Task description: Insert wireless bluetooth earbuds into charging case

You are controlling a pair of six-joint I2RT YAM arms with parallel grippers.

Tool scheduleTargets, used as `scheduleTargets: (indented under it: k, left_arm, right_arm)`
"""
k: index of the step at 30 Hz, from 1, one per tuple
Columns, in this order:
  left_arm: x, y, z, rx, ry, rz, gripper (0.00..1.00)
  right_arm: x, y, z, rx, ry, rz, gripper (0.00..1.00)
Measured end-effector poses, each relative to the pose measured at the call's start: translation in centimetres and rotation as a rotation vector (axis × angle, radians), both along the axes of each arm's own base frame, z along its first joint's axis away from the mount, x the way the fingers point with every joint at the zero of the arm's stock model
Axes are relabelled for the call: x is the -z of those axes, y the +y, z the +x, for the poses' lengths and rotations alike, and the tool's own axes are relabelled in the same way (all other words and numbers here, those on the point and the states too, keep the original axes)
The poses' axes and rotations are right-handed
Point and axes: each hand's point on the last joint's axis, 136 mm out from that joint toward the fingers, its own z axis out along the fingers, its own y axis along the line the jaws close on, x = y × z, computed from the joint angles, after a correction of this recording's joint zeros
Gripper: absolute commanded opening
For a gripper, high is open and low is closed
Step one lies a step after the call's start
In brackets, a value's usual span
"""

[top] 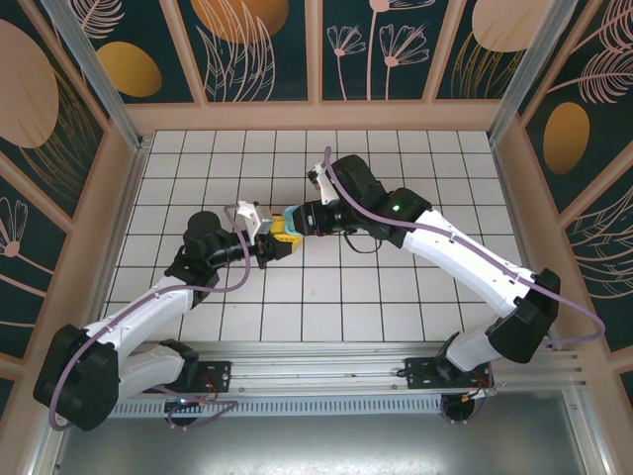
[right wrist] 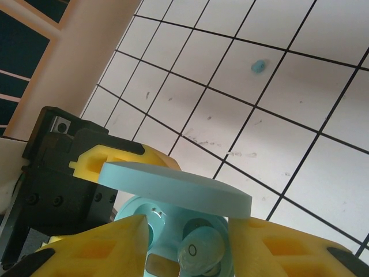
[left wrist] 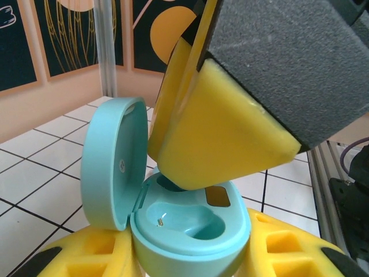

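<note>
White-tiled tabletop [top: 346, 297]; left fingers [left wrist: 86, 259] clamped pale-blue pebble-shaped plastic charging case [left wrist: 190, 231]; right fingers [right wrist: 98, 248] parted around tiny pale-blue rounded earbud [right wrist: 199, 251] in its socket; half-seated, it might lift out with them.

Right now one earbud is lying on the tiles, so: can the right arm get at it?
Probably yes: the loose earbud lies alone on bare tile with nothing over it, and the right gripper has its jaws apart.

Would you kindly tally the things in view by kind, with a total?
Case: 1, open
Earbuds: 2, one in the case, one loose on the tiles
Claws: 2, left claw, right claw
Total: 5
</note>
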Motion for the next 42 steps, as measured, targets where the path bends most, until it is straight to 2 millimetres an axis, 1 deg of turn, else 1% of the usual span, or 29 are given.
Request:
scheduleTargets:
  k: [15, 32, 42]
  left_arm:
    - [0.21, 0.25, 0.35, -0.021, 0.002, 0.003, 0.00]
    - [-0.09, 0.22, 0.32, -0.018, -0.012, -0.005, 0.00]
    - [-0.15, 0.22, 0.33, -0.018, -0.014, -0.006, 0.00]
  right_arm:
    - [0.23, 0.45, 0.39, 0.014, -0.041, -0.093, 0.42]
    - [-0.13, 0.41, 0.37, 0.042, -0.079, -0.130, 0.43]
    - [-0.14, 0.21, 0.58, 0.061, -0.092, -0.141, 0.46]
